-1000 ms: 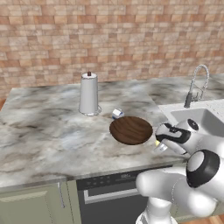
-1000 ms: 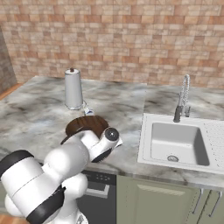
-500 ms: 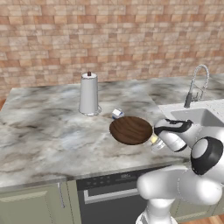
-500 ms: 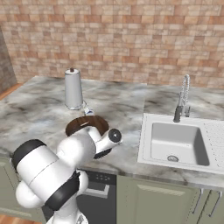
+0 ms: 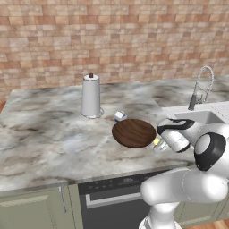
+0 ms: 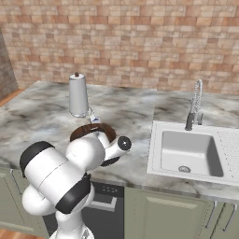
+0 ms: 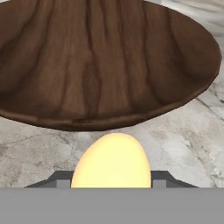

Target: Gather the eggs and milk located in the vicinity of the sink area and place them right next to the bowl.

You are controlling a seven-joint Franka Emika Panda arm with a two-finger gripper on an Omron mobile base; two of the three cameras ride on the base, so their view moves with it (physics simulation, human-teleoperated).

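Observation:
The dark wooden bowl [image 5: 133, 133] sits on the marble counter, and its grained inside and rim fill the top of the hand view [image 7: 105, 61]. My gripper [image 5: 158, 144] is at the bowl's right edge, low over the counter, shut on the orange-yellow egg [image 5: 156, 142]. In the hand view the egg [image 7: 112, 159] sits between the dark fingertips [image 7: 59, 178], just short of the bowl's rim. The small white milk carton [image 5: 119, 116] with blue markings stands right behind the bowl [image 6: 91, 130], on its far side [image 6: 94, 120].
A tall white-grey paper towel roll [image 5: 91, 96] with a dark knob stands behind and left of the bowl. The sink [image 6: 191, 149] with its chrome spring faucet [image 6: 195, 105] lies to the right. My white arm covers part of the bowl in the right base view.
The gripper has edged left with the egg, closer to the bowl's right rim. The arm's elbow has swung round. Bowl, carton and paper towel roll have not moved.

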